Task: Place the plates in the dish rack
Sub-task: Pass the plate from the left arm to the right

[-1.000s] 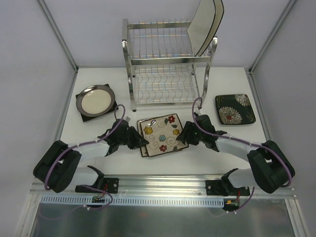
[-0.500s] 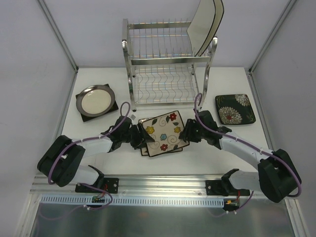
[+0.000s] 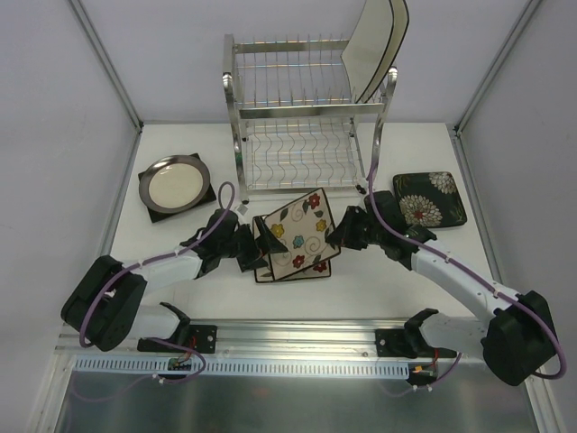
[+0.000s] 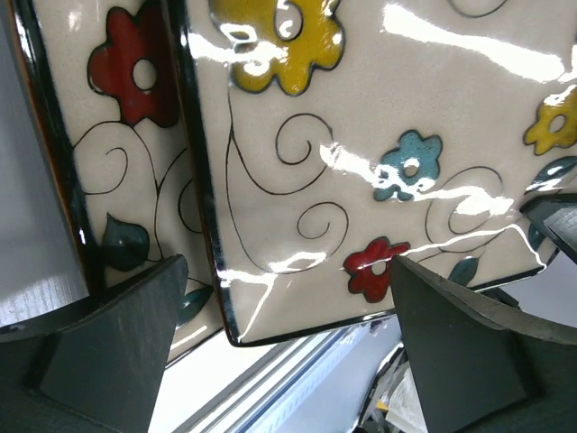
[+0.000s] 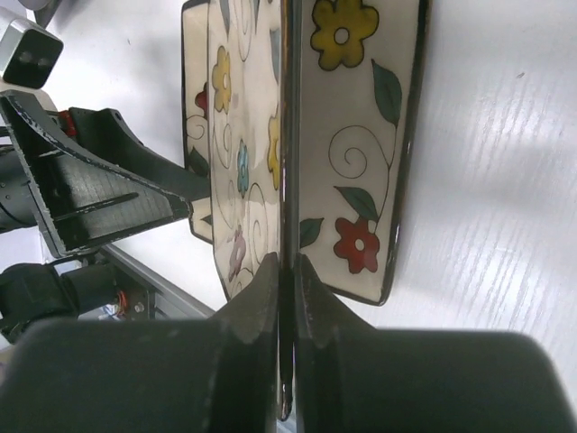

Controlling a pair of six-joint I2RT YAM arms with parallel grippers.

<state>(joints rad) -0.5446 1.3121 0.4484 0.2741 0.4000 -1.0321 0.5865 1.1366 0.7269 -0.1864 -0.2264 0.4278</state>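
Observation:
My right gripper (image 3: 337, 237) (image 5: 288, 281) is shut on the right rim of a cream flowered plate (image 3: 298, 236) (image 5: 240, 153). That plate is tilted up off a second flowered plate (image 3: 267, 273) (image 5: 363, 135) lying on the table. At the raised plate's left edge my left gripper (image 3: 256, 249) (image 4: 288, 317) stands open, its fingers (image 4: 115, 336) wide on either side of the plate's (image 4: 361, 171) corner without touching it. The chrome dish rack (image 3: 311, 117) stands at the back, with a white plate (image 3: 374, 50) upright in its top tier at the right.
A round cream plate (image 3: 174, 183) rests on a dark square plate at the left. A dark plate with white flowers (image 3: 429, 199) lies to the right of the rack. White walls close the table on three sides, and a metal rail (image 3: 297, 338) runs along the near edge.
The left gripper opened and let go of the flowered plate. The right gripper shut on its right rim and raised it, tilting it up towards the rack.

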